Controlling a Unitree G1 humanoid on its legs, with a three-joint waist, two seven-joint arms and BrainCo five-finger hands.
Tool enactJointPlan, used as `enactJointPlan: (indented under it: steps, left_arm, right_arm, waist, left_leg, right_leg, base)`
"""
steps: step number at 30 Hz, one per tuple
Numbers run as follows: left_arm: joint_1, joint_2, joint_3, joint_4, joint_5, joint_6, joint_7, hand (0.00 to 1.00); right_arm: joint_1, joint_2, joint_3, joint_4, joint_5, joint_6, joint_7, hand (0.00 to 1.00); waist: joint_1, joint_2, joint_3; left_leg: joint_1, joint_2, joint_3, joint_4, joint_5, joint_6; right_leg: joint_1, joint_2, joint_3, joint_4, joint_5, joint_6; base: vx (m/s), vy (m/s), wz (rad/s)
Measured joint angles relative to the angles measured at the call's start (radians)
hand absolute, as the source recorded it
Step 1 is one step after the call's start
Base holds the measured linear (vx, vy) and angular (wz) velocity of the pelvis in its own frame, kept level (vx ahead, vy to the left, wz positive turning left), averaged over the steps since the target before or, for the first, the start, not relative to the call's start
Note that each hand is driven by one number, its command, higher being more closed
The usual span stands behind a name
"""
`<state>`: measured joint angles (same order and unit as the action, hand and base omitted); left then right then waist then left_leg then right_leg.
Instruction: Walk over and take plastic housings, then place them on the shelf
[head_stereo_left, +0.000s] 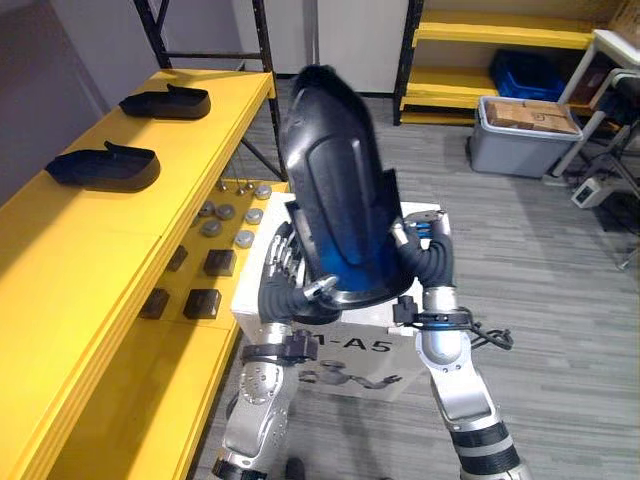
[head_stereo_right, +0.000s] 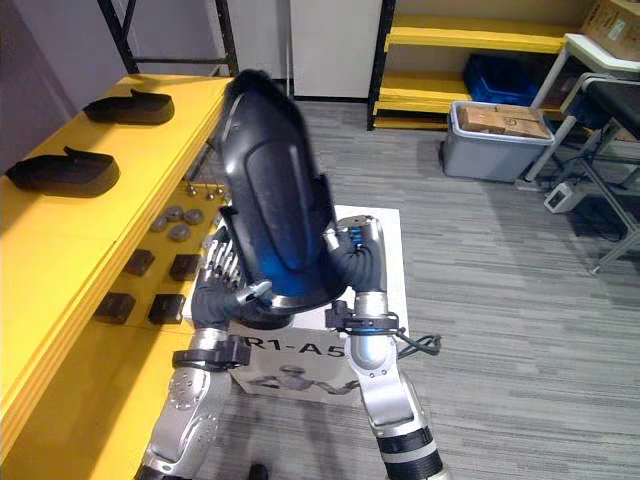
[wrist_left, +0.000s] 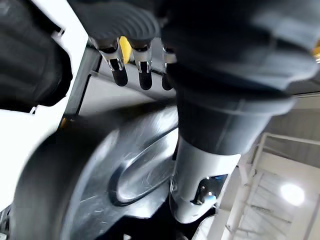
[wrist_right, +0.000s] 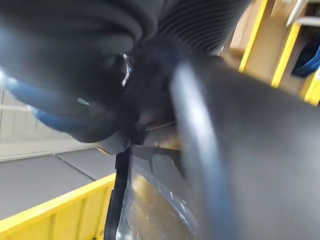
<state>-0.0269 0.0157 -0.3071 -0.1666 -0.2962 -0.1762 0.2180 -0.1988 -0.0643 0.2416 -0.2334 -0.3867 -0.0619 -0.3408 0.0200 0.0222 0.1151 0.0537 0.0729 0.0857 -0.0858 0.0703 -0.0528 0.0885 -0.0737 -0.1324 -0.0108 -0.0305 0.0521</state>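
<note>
I hold a large black plastic housing (head_stereo_left: 335, 190) upright in front of me, between both hands, above a white box (head_stereo_left: 252, 300). My left hand (head_stereo_left: 283, 262) grips its lower left edge, fingers behind the rim and thumb across the front. My right hand (head_stereo_left: 433, 250) is against its lower right side, behind the shell. In the left wrist view the left hand's fingers (wrist_left: 119, 75) reach past the housing's glossy curved surface (wrist_left: 100, 175). To my left runs the long yellow shelf (head_stereo_left: 150, 215), where two more black housings (head_stereo_left: 165, 101) (head_stereo_left: 105, 167) lie.
A lower yellow level holds small dark blocks (head_stereo_left: 202, 302) and several metal discs (head_stereo_left: 225, 212). A grey bin (head_stereo_left: 520, 140) with cardboard stands at the back right, near a yellow rack (head_stereo_left: 480, 60) with a blue crate (head_stereo_left: 525, 75). Grey floor stretches to the right.
</note>
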Motion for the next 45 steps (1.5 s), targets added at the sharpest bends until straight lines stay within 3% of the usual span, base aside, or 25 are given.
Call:
enactJointPlan:
  steps: [2, 3, 10, 11, 16, 21, 26, 30, 36, 39, 42, 45]
  left_arm:
    - [-0.019, 0.005, -0.022, 0.023, -0.031, 0.006, 0.0, 0.0]
    - [-0.024, 0.006, -0.028, 0.031, -0.04, 0.007, 0.001, 1.0]
    - [-0.047, 0.036, -0.046, 0.071, -0.131, 0.025, 0.02, 1.0]
    - [-0.048, 0.037, -0.046, 0.071, -0.137, 0.025, 0.021, 1.0]
    - [-0.051, 0.062, -0.042, 0.083, -0.151, 0.039, 0.059, 1.0]
    - [-0.052, 0.073, -0.039, 0.088, -0.11, 0.062, 0.059, 1.0]
    - [-0.053, 0.071, -0.012, 0.068, 0.09, 0.076, 0.056, 1.0]
    - [-0.053, 0.056, 0.007, 0.036, 0.142, 0.077, 0.041, 1.0]
    - [-0.031, 0.018, 0.08, 0.021, 0.145, 0.077, 0.024, 1.0]
    - [0.023, -0.002, 0.16, -0.003, 0.165, 0.077, 0.034, 1.0]
    - [0.061, -0.007, 0.207, -0.031, 0.165, 0.077, 0.042, 1.0]
    - [0.104, -0.008, 0.257, -0.064, 0.166, 0.076, 0.044, 1.0]
  right_arm:
    - [0.0, -0.003, 0.016, 0.0, -0.007, -0.001, 0.006, 1.0]
    - [0.001, -0.006, 0.015, 0.0, -0.008, -0.001, 0.005, 1.0]
    - [0.011, -0.045, 0.051, 0.015, -0.008, -0.003, 0.005, 1.0]
    - [0.011, -0.056, 0.061, 0.015, -0.008, -0.006, 0.006, 0.0]
    - [0.055, -0.065, 0.089, 0.015, -0.003, -0.06, 0.006, 0.0]
    - [0.057, -0.096, 0.093, 0.021, 0.062, -0.072, 0.024, 0.0]
    - [0.084, -0.105, 0.053, 0.021, 0.252, -0.08, 0.092, 0.0]
    - [0.084, -0.124, -0.002, -0.043, 0.416, -0.102, 0.159, 0.0]
    - [0.082, -0.098, -0.2, -0.155, 0.682, -0.188, 0.208, 0.0]
    - [0.1, -0.08, -0.402, -0.153, 0.805, -0.222, 0.199, 0.0]
    - [0.15, -0.078, -0.523, -0.129, 0.826, -0.24, 0.177, 0.0]
    - [0.213, -0.076, -0.625, 0.004, 0.822, -0.244, 0.146, 0.0]
  waist:
    - [-0.005, 0.0, -0.002]
    - [-0.006, 0.0, -0.003]
    - [-0.02, 0.002, -0.034]
    - [-0.022, 0.003, -0.035]
    - [-0.031, 0.002, -0.05]
    - [-0.032, 0.002, -0.051]
    - [-0.031, 0.002, -0.052]
    - [-0.03, 0.001, -0.052]
    - [-0.033, 0.001, -0.052]
    - [-0.043, 0.001, -0.052]
    - [-0.043, 0.001, -0.052]
    - [-0.053, 0.001, -0.052]
  left_leg:
    - [0.0, 0.001, 0.007, 0.0, 0.0, 0.0]
    - [0.0, 0.001, 0.008, 0.0, 0.0, 0.0]
    - [-0.009, 0.002, 0.017, 0.0, 0.0, 0.0]
    - [-0.009, 0.002, 0.017, 0.0, 0.0, 0.0]
    - [-0.006, 0.003, 0.02, 0.0, 0.001, 0.001]
    - [-0.002, 0.003, 0.02, 0.0, 0.002, 0.002]
    - [0.004, 0.003, 0.022, 0.0, 0.002, 0.002]
    - [0.003, 0.003, 0.023, 0.0, 0.002, 0.002]
    - [0.003, 0.004, 0.031, 0.0, 0.002, 0.002]
    - [0.003, 0.003, 0.031, 0.0, 0.002, 0.002]
    - [0.002, 0.004, 0.03, 0.0, 0.002, 0.002]
    - [0.0, 0.003, 0.029, 0.0, 0.001, 0.002]
  right_leg:
    - [-0.003, 0.001, 0.007, 0.0, 0.0, 0.0]
    - [-0.004, 0.001, 0.007, 0.0, 0.0, 0.0]
    - [-0.017, 0.002, 0.014, 0.0, 0.001, -0.001]
    - [-0.017, 0.002, 0.014, 0.0, 0.001, -0.001]
    - [-0.016, 0.002, 0.014, 0.001, 0.002, -0.002]
    - [-0.015, 0.001, 0.015, 0.006, 0.002, -0.002]
    - [-0.011, 0.002, 0.016, 0.006, 0.003, -0.002]
    - [-0.012, 0.002, 0.018, 0.005, 0.003, -0.002]
    - [-0.017, 0.003, 0.035, 0.006, 0.004, -0.001]
    - [-0.018, 0.003, 0.035, 0.006, 0.004, 0.0]
    - [-0.018, 0.003, 0.035, 0.005, 0.004, 0.0]
    - [-0.018, 0.002, 0.033, 0.005, 0.004, 0.0]
  base:
    - [-0.01, 0.011, -0.08]
    - [-0.01, 0.011, -0.06]
    - [-0.01, 0.008, -0.03]
    - [0.0, 0.0, 0.0]
    - [0.0, 0.0, 0.0]
    - [-0.03, 0.011, -0.01]
    - [-0.01, 0.003, 0.0]
    - [0.0, 0.0, 0.0]
    - [0.0, 0.002, -0.05]
    - [0.0, 0.0, 0.0]
    - [0.0, 0.0, 0.0]
    - [0.0, 0.0, 0.0]
